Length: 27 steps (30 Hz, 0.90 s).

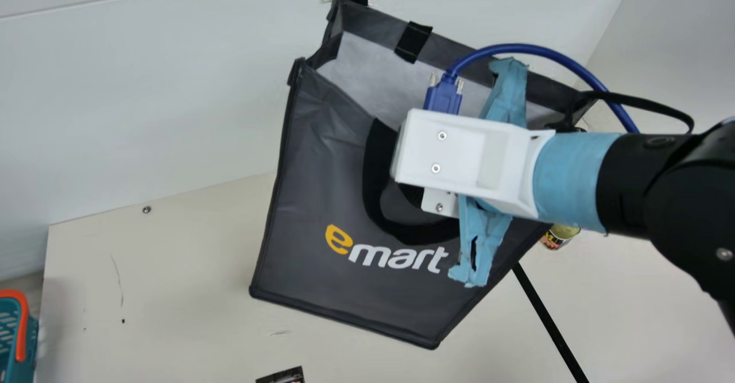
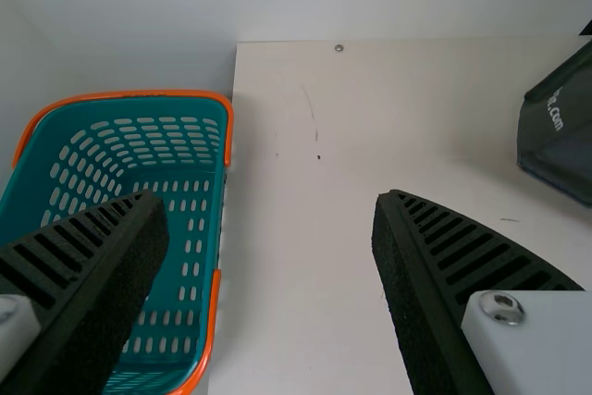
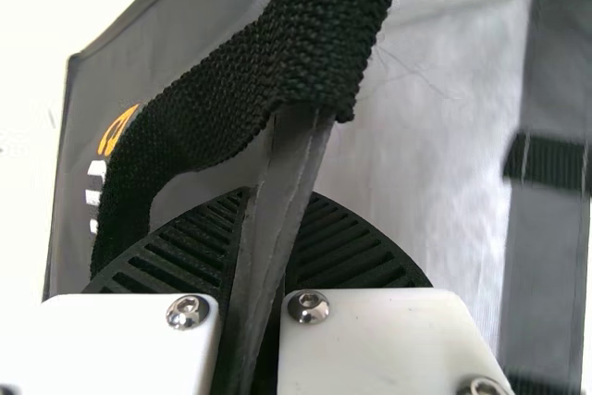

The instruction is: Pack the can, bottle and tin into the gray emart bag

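Observation:
In the main view my right gripper is at the gray emart bag, which stands tilted with its mouth apart. The right wrist view has the right gripper shut on the front rim of the bag, beside the black handle; one finger lies on each side of the fabric. A can-like item with a yellow-green top shows partly behind the bag's right side, the rest hidden. My left gripper stands open with nothing between its fingers, away from the bag.
A teal basket with orange handles stands at the left edge of the cream table. A small dark printed item lies at the main view's bottom edge. A black pole slants beside the bag, and a wall stands behind the table.

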Motion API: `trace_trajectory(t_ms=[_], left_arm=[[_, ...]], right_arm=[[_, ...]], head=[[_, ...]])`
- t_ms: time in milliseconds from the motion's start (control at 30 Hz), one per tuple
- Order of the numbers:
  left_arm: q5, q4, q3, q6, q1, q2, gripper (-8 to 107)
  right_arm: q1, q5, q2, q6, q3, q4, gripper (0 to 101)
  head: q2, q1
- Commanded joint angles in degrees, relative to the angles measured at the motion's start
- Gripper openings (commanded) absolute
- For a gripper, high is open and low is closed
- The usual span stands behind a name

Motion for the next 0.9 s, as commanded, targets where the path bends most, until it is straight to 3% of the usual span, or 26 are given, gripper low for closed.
trace_trajectory(t_ms=[0, 700, 867], left_arm=[[0.0, 0.0, 0.0, 0.0, 0.0, 0.0, 90], [0.0, 0.0, 0.0, 0.0, 0.0, 0.0, 90], [0.0, 0.0, 0.0, 0.0, 0.0, 0.0, 90]], right_arm=[[0.77, 0.13, -0.16, 0.43, 0.74, -0.3, 0], [9.26, 0.13, -3.8, 7.71, 8.25, -4.89, 0], [11.09, 0.13, -4.91, 9.74, 9.79, -5.78, 17]], head=[[-0.05, -1.3], [-0.05, -1.3], [-0.05, -1.3]])
